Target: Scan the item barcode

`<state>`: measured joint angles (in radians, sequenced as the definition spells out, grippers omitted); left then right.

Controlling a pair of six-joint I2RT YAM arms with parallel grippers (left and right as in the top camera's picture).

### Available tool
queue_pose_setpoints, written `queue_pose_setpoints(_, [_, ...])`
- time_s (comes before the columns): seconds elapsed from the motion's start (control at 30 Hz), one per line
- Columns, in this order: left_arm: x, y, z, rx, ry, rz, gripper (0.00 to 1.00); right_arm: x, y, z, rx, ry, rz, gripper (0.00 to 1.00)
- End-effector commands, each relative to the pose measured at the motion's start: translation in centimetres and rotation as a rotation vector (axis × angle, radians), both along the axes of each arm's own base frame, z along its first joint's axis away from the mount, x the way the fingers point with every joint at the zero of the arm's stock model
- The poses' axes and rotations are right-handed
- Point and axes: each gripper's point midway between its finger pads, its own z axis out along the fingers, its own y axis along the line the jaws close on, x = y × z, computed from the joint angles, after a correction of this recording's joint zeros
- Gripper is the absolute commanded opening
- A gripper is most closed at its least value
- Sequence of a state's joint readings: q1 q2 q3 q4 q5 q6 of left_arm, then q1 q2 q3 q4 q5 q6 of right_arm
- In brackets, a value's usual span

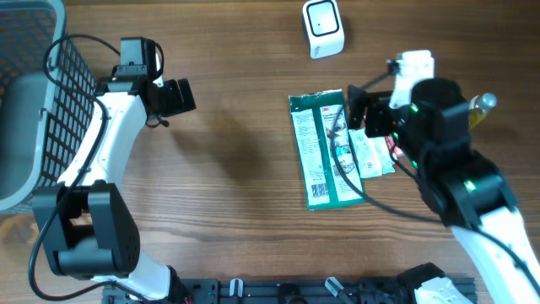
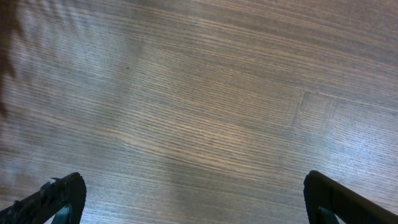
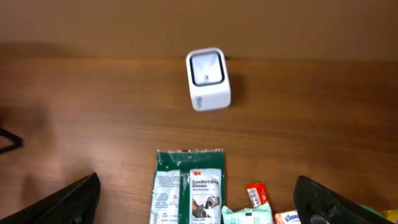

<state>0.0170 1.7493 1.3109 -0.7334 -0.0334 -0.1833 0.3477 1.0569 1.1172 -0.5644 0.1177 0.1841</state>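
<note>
Nothing of the scan is done yet, as far as I can judge. My right fingers (image 3: 68, 200) are spread as wide as they go and hold nothing. They hang above the far end of the flat green packet of gloves (image 1: 325, 152), which lies face up on the brown wooden desk (image 1: 236, 194). A few smaller packets (image 1: 371, 156) are tucked against its right side. The white box-shaped scanner (image 1: 323, 27) stands apart from the packet, further back on the desk, with its window facing up. My left fingers (image 2: 62, 196) are just as wide open and empty, over bare wood near the grey wire basket (image 1: 34, 101), well away from the items. I take the green packet for the item to scan, though I cannot be sure. What is left is the whole job: close on it, lift it, and show its barcode to the scanner window. I cannot make out from here where that barcode sits.
</note>
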Motion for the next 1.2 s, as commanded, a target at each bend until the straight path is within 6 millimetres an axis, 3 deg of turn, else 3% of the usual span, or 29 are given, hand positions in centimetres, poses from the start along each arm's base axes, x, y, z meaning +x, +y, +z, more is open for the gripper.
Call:
queue_pose_setpoints(0.0, [0.1, 0.2, 0.0, 0.016, 0.0, -0.012, 1.0, -2.6, -1.2, 4.9, 0.034, -0.146, -0.008, 1.0])
queue_pose_setpoints(0.13, [0.1, 0.2, 0.0, 0.016, 0.0, -0.012, 1.0, -8.0, -3.5, 9.8, 0.028, -0.333, -0.001, 1.0])
queue_pose_setpoints(0.2, [0.1, 0.2, 0.0, 0.016, 0.0, -0.012, 1.0, -10.5, -5.0, 10.5, 0.025, -0.405, -0.024, 1.0])
queue_pose_setpoints(0.27, [0.1, 0.2, 0.0, 0.016, 0.0, -0.012, 1.0, -11.9, -6.6, 10.1, 0.03, -0.439, -0.072, 1.0])
queue_pose_setpoints(0.37, [0.1, 0.2, 0.0, 0.016, 0.0, -0.012, 1.0, -13.4, -9.1, 6.8, 0.017, -0.476, -0.175, 1.0])
queue_pose_setpoints(0.47, [0.1, 0.2, 0.0, 0.016, 0.0, -0.012, 1.0, -13.6, -9.7, 5.0, 0.028, -0.573, -0.201, 1.0])
queue_pose_setpoints(0.7, [0.1, 0.2, 0.0, 0.016, 0.0, -0.012, 1.0, -15.3, -7.7, 7.3, 0.096, -1.135, -0.069, 1.0])
queue_pose_setpoints(0.77, [0.0, 0.2, -0.1, 0.016, 0.0, -0.012, 1.0, -14.4, -7.7, 5.3, 0.095, -1.135, -0.069, 1.0])
queue_pose_setpoints(0.9, [0.0, 0.2, -0.1, 0.016, 0.0, -0.012, 1.0, -11.4, -7.6, -1.2, 0.083, -0.973, -0.071, 1.0])
queue_pose_setpoints(1.1, [0.1, 0.2, 0.0, 0.016, 0.0, -0.012, 1.0, -8.6, -7.6, -12.4, 0.042, -0.504, -0.088, 1.0])
queue_pose_setpoints(1.17, [0.1, 0.2, 0.0, 0.016, 0.0, -0.012, 1.0, -8.6, -7.6, -12.4, 0.017, -0.507, -0.082, 1.0])
